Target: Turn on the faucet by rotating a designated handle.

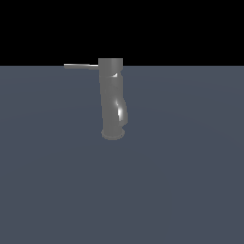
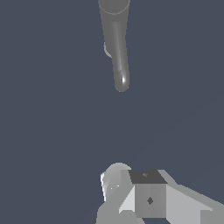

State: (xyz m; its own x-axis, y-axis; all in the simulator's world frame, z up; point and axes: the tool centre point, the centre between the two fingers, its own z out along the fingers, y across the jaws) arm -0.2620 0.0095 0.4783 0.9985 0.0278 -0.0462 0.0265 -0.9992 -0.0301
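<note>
While the exterior view shows the fixture standing alone on the floor, the wrist view looks down on it from above
faucet (image 1: 112,100): a dark grey glossy upright column on a round flared base, standing near the middle of the exterior view, its top reaching the line where the floor meets the black background; one bright highlight sits low on the side toward the exterior view's right
faucet from the wrist (image 2: 115,39): seen as a long grey cylinder with a rounded end carrying a small glint, apart from the robot's parts
handle (image 1: 81,66): a thin straight grey rod, level, sticking out sideways from the column's top toward the exterior view's left, far slimmer than the column; nothing touches it
handle in the wrist view: cannot be made out with certainty
gripper (image 2: 144,197): only white and grey blocky parts at the picture's edge show, with a rounded pale piece beside a dark-topped block; the fingertips are not visible, so whether it is open or closed cannot be told; it appears nowhere in the exterior view
gripper and faucet: well apart in the wrist view, with bare floor between them
floor (image 1: 190,181): flat, slate blue
</note>
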